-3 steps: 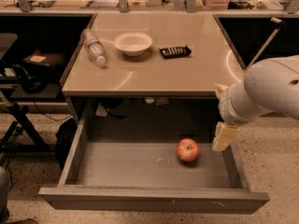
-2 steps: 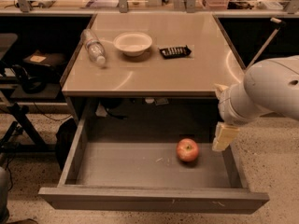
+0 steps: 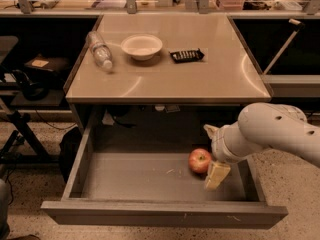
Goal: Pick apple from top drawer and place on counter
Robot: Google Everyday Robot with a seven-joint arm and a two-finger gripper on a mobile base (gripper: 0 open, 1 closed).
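The red apple [image 3: 199, 160] lies on the floor of the open grey top drawer [image 3: 150, 176], right of the middle. My gripper [image 3: 213, 153] is inside the drawer just right of the apple, on the end of the white arm coming in from the right. It is open: one cream finger [image 3: 217, 175] points down in front of the apple, and the other fingertip [image 3: 209, 129] shows behind it. The apple sits at the mouth of the jaws, not held. The beige counter [image 3: 200, 79] is above the drawer.
On the counter stand a white bowl [image 3: 142, 46], a plastic bottle [image 3: 99, 50] lying on its side at the left, and a black ridged object [image 3: 186, 55]. Dark shelves and a stand are at the left. The drawer front panel [image 3: 165, 215] faces me.
My arm has moved left and down into the drawer. The gripper has gone from beside the drawer's right wall to right next to the apple. The apple has not moved.
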